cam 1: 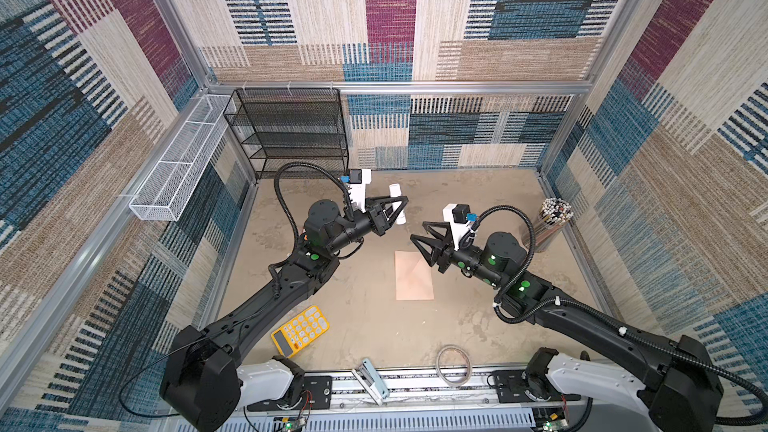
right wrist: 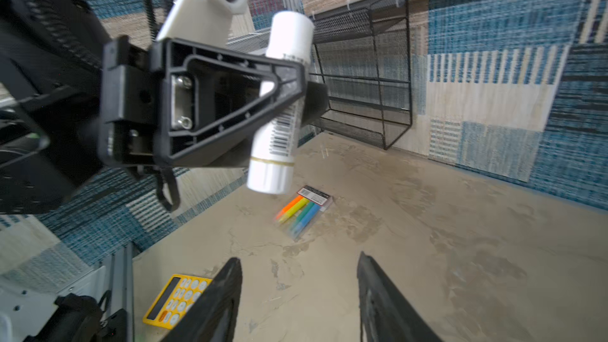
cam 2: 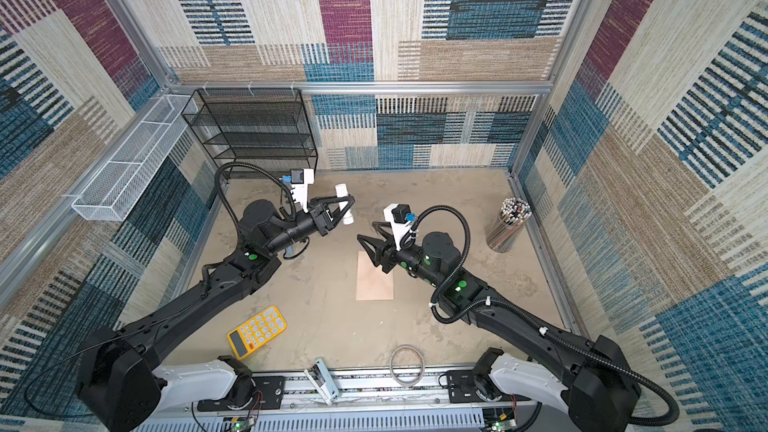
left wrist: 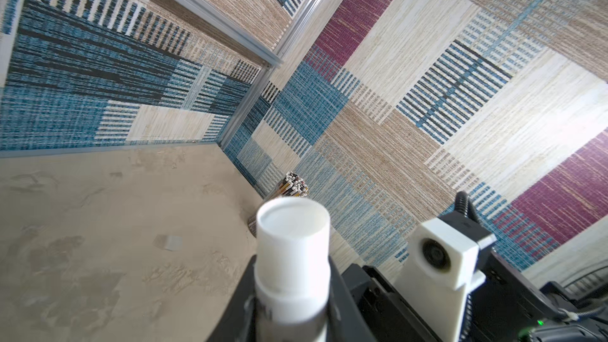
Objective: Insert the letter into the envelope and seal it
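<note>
**Glue stick gripped, envelope flat on bench**

In left gripper (cam 1: pixel 399 206): white glue stick (cam 1: pixel 395 191), clenched, up off bench (cam 1: pixel 365 309); at right gripper (cam 1: pixel 417 230): released, jaws wide, nothing held, above far end of envelope (cam 1: pixel 413 280); envelope flat mid-bench, right of yellow calculator (cam 1: pixel 300 330).

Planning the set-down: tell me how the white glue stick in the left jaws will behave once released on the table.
The glue stick is a smooth round tube, so laid on its side it will probably roll. Stood on end it looks tall and narrow, likely easy to tip.
</note>
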You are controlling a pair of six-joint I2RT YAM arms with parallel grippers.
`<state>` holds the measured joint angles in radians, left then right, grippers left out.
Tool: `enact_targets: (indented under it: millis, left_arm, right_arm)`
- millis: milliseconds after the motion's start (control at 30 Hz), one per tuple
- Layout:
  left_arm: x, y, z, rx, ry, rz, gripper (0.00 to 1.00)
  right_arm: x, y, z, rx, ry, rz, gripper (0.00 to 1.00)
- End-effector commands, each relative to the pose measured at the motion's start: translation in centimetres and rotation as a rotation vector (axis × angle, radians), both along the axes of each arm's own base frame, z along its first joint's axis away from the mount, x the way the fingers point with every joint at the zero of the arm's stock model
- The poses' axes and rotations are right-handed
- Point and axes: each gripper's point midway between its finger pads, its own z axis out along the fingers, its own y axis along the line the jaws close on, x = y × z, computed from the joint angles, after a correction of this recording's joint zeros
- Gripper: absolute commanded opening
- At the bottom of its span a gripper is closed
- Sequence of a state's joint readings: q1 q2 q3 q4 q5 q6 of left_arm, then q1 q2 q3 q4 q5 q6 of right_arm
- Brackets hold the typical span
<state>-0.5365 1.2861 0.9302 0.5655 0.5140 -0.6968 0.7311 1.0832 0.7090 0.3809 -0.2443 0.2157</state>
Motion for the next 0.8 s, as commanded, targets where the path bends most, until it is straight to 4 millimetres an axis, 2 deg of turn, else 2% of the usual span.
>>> enact_targets:
  millis: [0,233,500,767]
  left_arm:
    - [-2.1,-1.3,1.6,-0.077,-0.049,-0.165,0.0]
    - [-2.2,-2.0,0.8,-0.135,-0.029,-0.232,0.0]
    - [-2.3,-2.2,0.7,-0.155,-0.03,-0.256,0.0]
    - [-2.3,-2.4,0.4,-0.165,-0.025,-0.271,0.0]
  right_arm:
    - [-2.4,1.2,2.7,0.135,-0.022,0.206,0.57]
    - [-2.2,1.6,2.7,0.188,0.034,0.282,0.59]
    - [-1.9,1.9,2.3,0.202,0.073,0.307,0.61]
    - [-1.6,1.8,2.6,0.224,0.075,0.315,0.54]
